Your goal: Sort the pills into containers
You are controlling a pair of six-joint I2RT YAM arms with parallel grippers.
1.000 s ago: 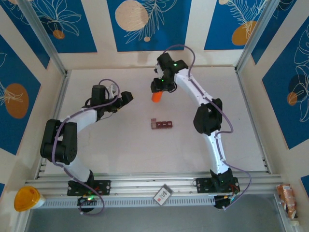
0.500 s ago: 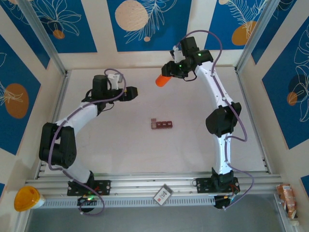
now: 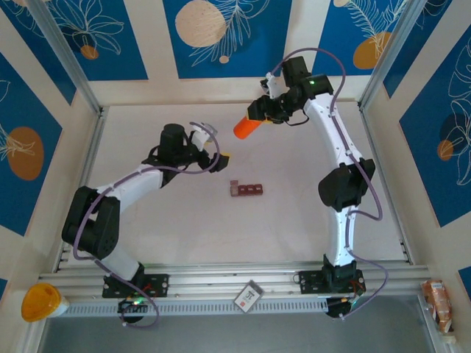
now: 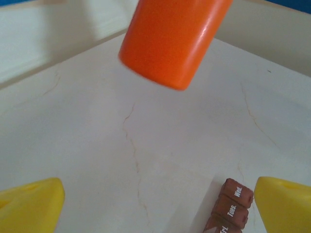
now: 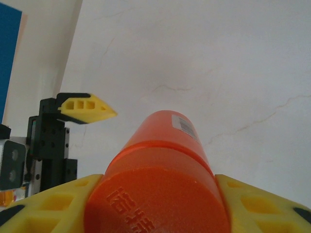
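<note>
- White table: a pale top with thin hairline veins running across it.
- Blue wall panels: white leaf drawings and orange or tan discs, set between cream strips.
- Aluminium rail: runs along the near edge.
- Yellow-orange round object: by the rail's left end.
- Small white card: lies tilted on the rail.
- Orange-brown packet: near right corner.

Table: flat off-white top, framed by aluminium rails along the near edge and both sides. The wrist views show faint hairline cracks running across the surface.

Lying directly on it, near the middle: the containers, a dark reddish-brown strip of four joined compartments. The left wrist view shows white lettering on the lids, with "Wed." and "Tues." legible.
</note>
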